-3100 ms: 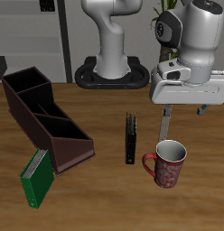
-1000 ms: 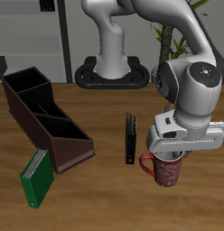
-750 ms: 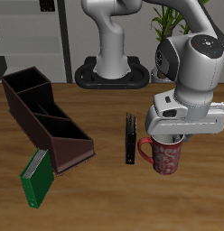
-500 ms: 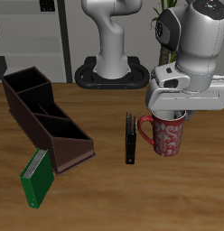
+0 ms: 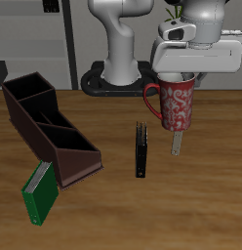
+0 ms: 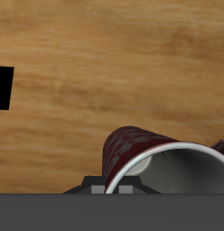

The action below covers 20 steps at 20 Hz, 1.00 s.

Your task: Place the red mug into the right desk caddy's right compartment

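The red mug [image 5: 178, 105] hangs upright in the air, well above the table, handle toward the caddy side. My gripper [image 5: 181, 95] is shut on its rim from above. The wrist view has the mug's speckled wall [image 6: 136, 146] and pale inside close up, with bare wood beneath. The right desk caddy [image 5: 57, 140], dark maroon, lies across the table from the mug. Its right compartment [image 5: 39, 84] is the squarish full-height cell at the back end, open and with nothing in it.
A thin black book [image 5: 141, 148] stands on edge between the mug and the caddy. A green book [image 5: 38, 191] stands on edge by the caddy's low slanted end. The robot's base [image 5: 118, 76] is at the back.
My gripper came down onto the mug on the table, shut on its rim, and has lifted it up and farther back. The caddy and books have not moved.
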Motion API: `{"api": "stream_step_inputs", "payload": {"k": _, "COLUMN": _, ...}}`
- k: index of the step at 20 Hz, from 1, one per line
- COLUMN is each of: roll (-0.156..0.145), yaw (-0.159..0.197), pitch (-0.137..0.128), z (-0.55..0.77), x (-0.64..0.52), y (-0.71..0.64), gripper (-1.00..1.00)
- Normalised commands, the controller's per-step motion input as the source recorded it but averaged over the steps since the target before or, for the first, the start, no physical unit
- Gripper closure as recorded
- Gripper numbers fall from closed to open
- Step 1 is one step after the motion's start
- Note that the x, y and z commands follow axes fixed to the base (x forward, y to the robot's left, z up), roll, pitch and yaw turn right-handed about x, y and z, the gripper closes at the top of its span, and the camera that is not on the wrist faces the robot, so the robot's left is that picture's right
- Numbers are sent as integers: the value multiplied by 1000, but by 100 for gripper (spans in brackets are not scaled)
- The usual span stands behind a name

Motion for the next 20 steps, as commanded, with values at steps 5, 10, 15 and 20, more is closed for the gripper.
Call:
{"api": "stream_step_inputs", "payload": {"k": 5, "roll": -37, "yaw": -7, "pitch": -53, "z": 436, "x": -349, "y": -420, "gripper": 100}}
{"api": "stream_step_inputs", "payload": {"k": 10, "roll": -13, "yaw": -8, "pitch": -35, "z": 226, "x": -325, "y": -260, "gripper": 100}}
{"api": "stream_step_inputs", "payload": {"k": 15, "roll": -1, "yaw": -4, "pitch": -21, "z": -23, "x": -615, "y": -529, "gripper": 100}}
{"api": "stream_step_inputs", "payload": {"k": 20, "roll": -25, "yaw": -2, "pitch": -13, "z": -152, "x": -496, "y": -565, "gripper": 100}}
